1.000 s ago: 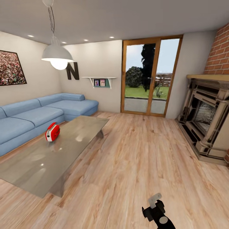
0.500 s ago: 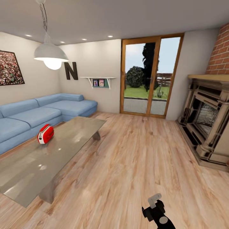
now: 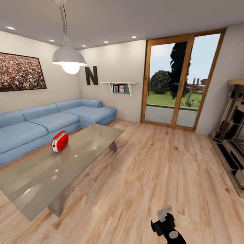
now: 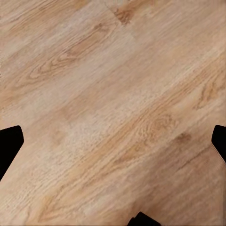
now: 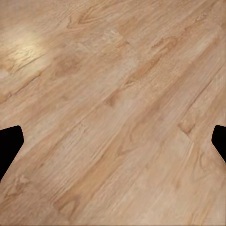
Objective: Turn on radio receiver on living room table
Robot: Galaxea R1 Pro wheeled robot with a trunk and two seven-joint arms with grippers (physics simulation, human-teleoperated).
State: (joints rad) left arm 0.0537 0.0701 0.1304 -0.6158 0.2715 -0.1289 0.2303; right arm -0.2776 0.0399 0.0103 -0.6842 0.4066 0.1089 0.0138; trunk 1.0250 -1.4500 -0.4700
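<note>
The red radio receiver point(image 3: 59, 141) stands upright on the left half of the glossy grey table point(image 3: 81, 152), near the edge that faces the sofa. It is far from both arms. A dark part of my right arm point(image 3: 167, 226) hangs low over the wood floor at the front. In the left wrist view my left gripper point(image 4: 114, 143) is open, its black fingertips point(image 4: 9, 143) spread wide over bare planks. In the right wrist view my right gripper point(image 5: 114, 143) is open too, its fingertips point(image 5: 9, 143) wide apart over the floor.
A blue corner sofa point(image 3: 40, 123) runs behind the table along the left wall. A white pendant lamp point(image 3: 68, 58) hangs above it. A glass door point(image 3: 178, 79) is at the back and a fireplace point(image 3: 235, 135) at the right. Open wood floor point(image 3: 152, 162) lies between me and the table.
The whole head view has shifted as the camera turned left: more of the crowd picture shows and less of the fireplace. The radio stays put on the table.
</note>
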